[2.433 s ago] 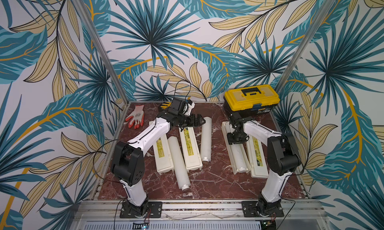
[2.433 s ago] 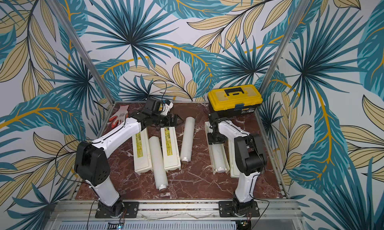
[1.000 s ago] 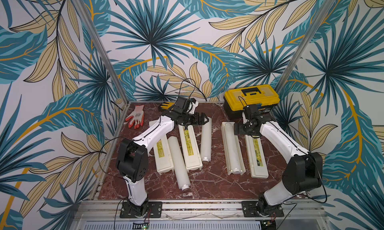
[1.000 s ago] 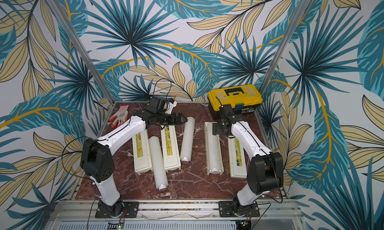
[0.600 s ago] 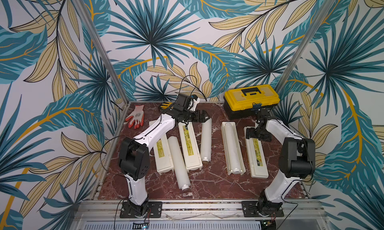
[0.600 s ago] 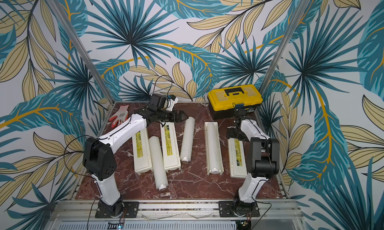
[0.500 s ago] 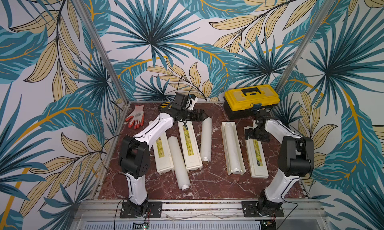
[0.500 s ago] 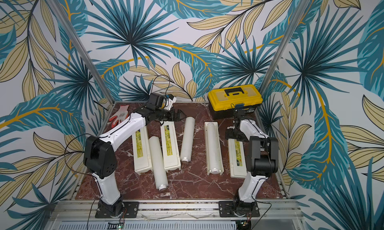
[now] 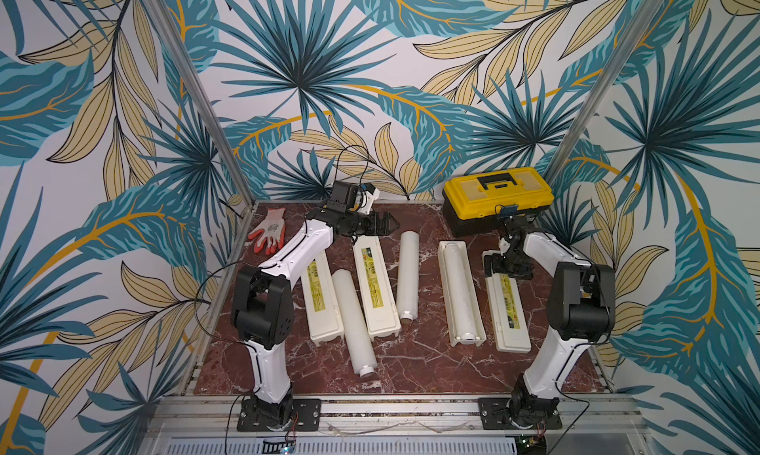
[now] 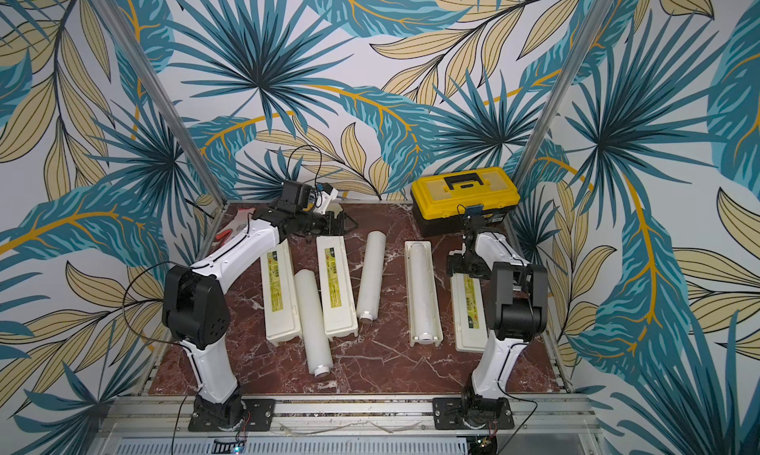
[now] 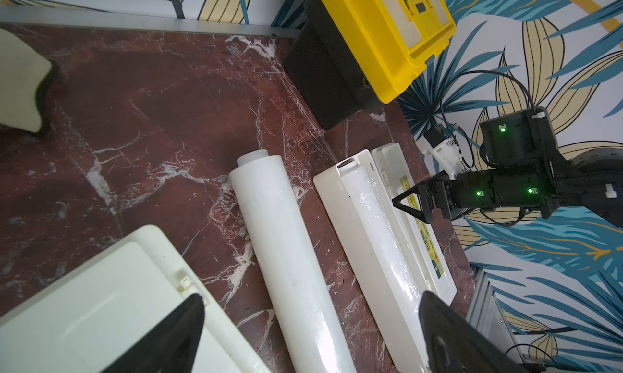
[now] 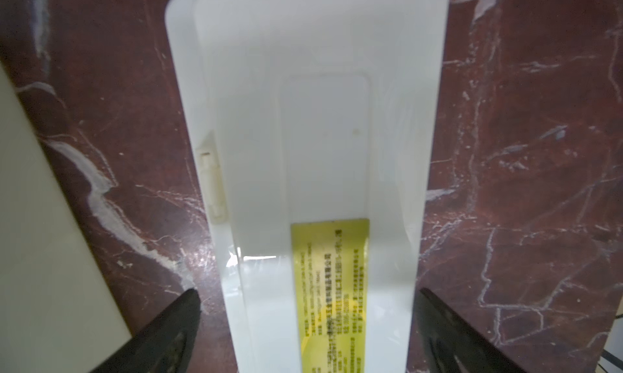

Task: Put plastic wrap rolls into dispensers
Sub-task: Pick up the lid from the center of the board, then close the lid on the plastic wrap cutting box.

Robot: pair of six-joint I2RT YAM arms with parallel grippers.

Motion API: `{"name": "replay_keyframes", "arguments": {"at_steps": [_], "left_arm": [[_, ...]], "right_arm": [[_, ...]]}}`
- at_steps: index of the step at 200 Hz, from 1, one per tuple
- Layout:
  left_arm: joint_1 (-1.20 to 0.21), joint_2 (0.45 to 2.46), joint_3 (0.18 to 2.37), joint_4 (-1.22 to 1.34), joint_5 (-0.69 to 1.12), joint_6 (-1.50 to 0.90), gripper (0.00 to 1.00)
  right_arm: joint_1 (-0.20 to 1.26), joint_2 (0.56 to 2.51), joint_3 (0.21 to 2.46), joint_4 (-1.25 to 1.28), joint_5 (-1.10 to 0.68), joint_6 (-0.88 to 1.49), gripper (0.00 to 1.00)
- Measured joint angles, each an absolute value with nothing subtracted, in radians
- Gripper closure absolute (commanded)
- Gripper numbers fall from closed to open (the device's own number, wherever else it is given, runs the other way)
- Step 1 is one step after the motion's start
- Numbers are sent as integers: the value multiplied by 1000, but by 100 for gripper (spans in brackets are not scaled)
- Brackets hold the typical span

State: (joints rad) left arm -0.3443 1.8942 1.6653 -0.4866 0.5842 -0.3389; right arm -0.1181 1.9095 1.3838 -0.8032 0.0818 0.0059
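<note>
Two closed dispensers (image 9: 321, 296) (image 9: 375, 288) lie at left, with one loose plastic wrap roll (image 9: 354, 321) between them. Another roll (image 9: 408, 276) lies right of them. A third dispenser (image 9: 443, 276) lies open with a roll (image 9: 459, 292) inside. Its yellow-labelled lid (image 9: 510, 309) lies flat to the right. My left gripper (image 9: 388, 225) hovers open at the back, over the far end of the loose roll (image 11: 296, 260); nothing is between its fingers. My right gripper (image 9: 508, 268) is open low over the lid's far end (image 12: 313, 118), a finger on either side, apart from it.
A yellow-and-black toolbox (image 9: 495, 198) stands at the back right, close behind my right arm. A red-and-white glove (image 9: 269, 230) lies at the back left. Patterned walls close in the marble table (image 9: 411, 362) on three sides.
My right arm has folded back and swung right, from the open dispenser's far end to the lid beside it. My left gripper has drifted slightly toward the back. It stayed open, while the right one opened wider.
</note>
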Motion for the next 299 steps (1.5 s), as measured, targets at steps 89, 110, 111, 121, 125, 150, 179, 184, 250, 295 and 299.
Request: {"name": "replay_keyframes", "arguments": {"at_steps": [89, 110, 111, 121, 125, 150, 179, 184, 250, 295, 299], "left_arm": [[-344, 1908, 1668, -487, 595, -340, 0], [-345, 1908, 1668, -487, 599, -341, 0], [-346, 1908, 1668, -487, 600, -341, 0], [-346, 1908, 1669, -487, 604, -342, 0], [-346, 1908, 1670, -487, 605, -342, 0], [-346, 1908, 1687, -491, 611, -346, 0], [-351, 1908, 1731, -489, 621, -355, 0], [-352, 1908, 1739, -489, 623, -356, 0], [-386, 1953, 1781, -484, 636, -383, 0], [-393, 1953, 1778, -487, 628, -386, 0], [-393, 1952, 1776, -486, 627, -386, 0]], "right_arm": [[-120, 1990, 1393, -816, 66, 7, 6], [-120, 1986, 1391, -817, 66, 13, 12], [-120, 1985, 1390, -817, 66, 15, 12], [-120, 1972, 1383, -820, 67, 20, 13], [-120, 1965, 1381, -825, 66, 22, 13], [-119, 1857, 1377, -871, 64, 39, 15], [-105, 1697, 1431, -965, 43, 59, 16], [-101, 1681, 1448, -982, 36, 64, 17], [86, 1718, 1634, -1106, -46, 139, 17], [189, 1892, 1703, -1104, -40, 188, 17], [194, 1903, 1706, -1104, -38, 192, 16]]}}
